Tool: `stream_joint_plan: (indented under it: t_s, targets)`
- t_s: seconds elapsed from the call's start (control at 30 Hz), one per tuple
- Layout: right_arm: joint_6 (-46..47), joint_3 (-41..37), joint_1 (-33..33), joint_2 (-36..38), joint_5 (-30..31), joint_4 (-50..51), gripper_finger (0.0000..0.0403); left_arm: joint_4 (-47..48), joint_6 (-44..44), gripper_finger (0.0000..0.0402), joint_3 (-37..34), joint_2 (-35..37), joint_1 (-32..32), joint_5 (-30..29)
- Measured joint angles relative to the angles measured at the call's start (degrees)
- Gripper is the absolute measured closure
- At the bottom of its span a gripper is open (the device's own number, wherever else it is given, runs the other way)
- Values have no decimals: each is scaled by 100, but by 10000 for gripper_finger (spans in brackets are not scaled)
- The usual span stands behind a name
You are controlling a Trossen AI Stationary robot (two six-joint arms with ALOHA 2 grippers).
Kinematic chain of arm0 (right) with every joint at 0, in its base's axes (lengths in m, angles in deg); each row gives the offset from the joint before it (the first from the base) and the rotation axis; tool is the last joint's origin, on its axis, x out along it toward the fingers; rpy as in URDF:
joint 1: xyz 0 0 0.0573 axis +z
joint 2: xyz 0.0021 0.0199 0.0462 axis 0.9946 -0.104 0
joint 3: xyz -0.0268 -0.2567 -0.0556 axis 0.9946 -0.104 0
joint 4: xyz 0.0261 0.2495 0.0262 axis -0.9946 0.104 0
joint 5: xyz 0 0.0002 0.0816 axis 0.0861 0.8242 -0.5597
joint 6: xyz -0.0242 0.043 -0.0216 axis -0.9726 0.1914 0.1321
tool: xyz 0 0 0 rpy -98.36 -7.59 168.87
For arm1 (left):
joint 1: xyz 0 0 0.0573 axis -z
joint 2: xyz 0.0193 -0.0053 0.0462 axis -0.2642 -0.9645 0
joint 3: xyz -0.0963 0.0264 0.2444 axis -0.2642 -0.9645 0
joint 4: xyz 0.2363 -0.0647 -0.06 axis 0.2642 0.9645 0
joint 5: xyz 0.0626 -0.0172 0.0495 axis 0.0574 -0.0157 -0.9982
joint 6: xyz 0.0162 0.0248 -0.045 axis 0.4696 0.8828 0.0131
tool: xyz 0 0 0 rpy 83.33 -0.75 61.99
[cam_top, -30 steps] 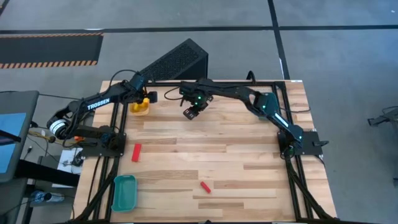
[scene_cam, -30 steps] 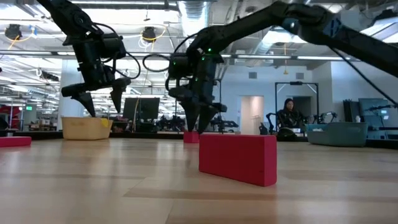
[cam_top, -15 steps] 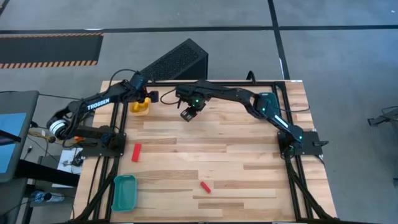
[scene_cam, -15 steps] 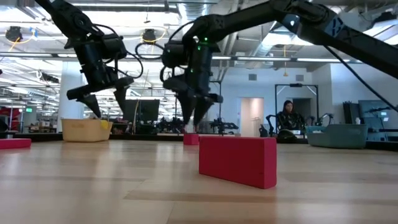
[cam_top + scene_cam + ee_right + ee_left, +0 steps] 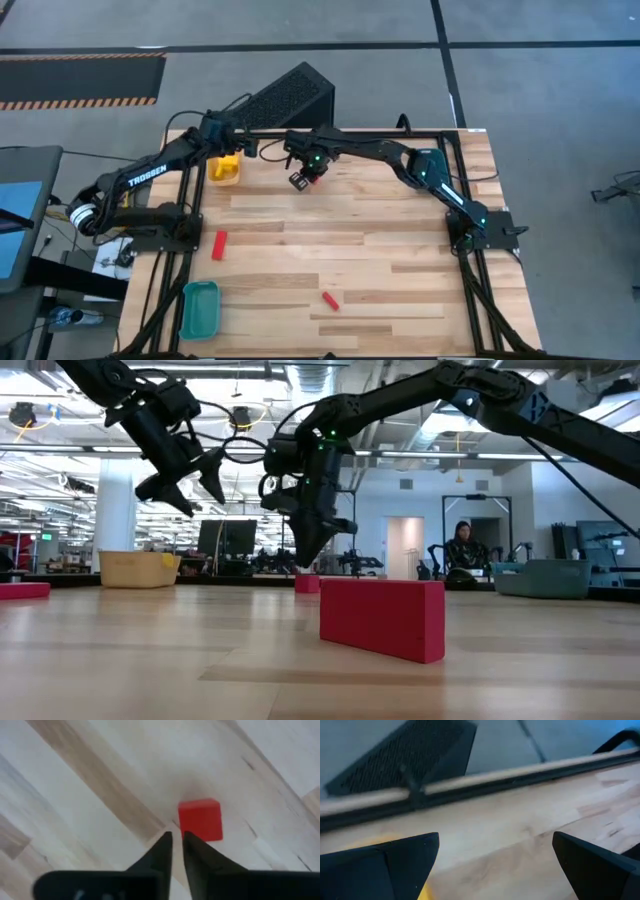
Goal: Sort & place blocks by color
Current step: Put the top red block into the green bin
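Note:
A small red cube (image 5: 200,819) sits flat on the wood near the table's far edge, also seen in the low view (image 5: 307,582). My right gripper (image 5: 177,840) hangs just above and beside it, fingers shut and pointing down (image 5: 300,563), clear of the cube. My left gripper (image 5: 190,485) is open and raised above the yellow tray (image 5: 225,170) at the far left (image 5: 225,135). Two red bars lie flat on the table, one at the left (image 5: 219,244) and one near the front (image 5: 330,300). No blue blocks show.
A teal tray (image 5: 200,308) sits at the near left corner. A black perforated box (image 5: 280,100) lies beyond the far edge, and black frame rails (image 5: 350,131) border the table. A person sits in the room behind (image 5: 462,545). Bare wood spans the table's middle and right.
My left gripper has risen from just above the yellow tray and moved toward the far edge, staying open. My right gripper has shifted slightly toward the table's left over the red cube. The cube, bars and trays have kept still.

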Motion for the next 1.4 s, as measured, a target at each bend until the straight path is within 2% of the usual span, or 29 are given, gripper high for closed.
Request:
stream_joint_plan:
  t_s: [0.17, 0.27, 0.43, 0.6, 0.8, 0.93, 1.1, 1.3, 1.4]
  targets:
    - [-122, 3, -161, -110, -532, 93, 378, -279, 122, 26, 0, 86, 49, 49]
    - [-151, 15, -199, -133, -471, 75, 397, -399, 138, 26, 0, 98, 53, 136]
    - [-127, 13, -178, -148, -564, 153, 388, -386, 237, 26, 0, 95, 69, 147]
    - [-394, 13, -130, -142, -794, 369, 397, -572, 741, 26, 0, 93, 133, 314]
    - [-845, 85, -64, -17, -1295, 548, 395, -875, 2004, 26, 0, 92, 419, 1287]
    - [-846, 93, 46, 618, -961, 429, 398, -916, 2523, 26, -2, -37, 731, 1484]
    - [-707, 96, 50, 1371, -281, 404, 399, -1410, 3020, 26, -7, -711, 1094, 1622]
    - [-407, 101, 111, 2186, 363, 571, 393, -2103, 3022, 26, -11, -1452, 1343, 1697]
    - [-197, -147, 305, 2485, 1067, 718, 394, -2373, 2976, 26, -11, -1620, 1361, 1739]
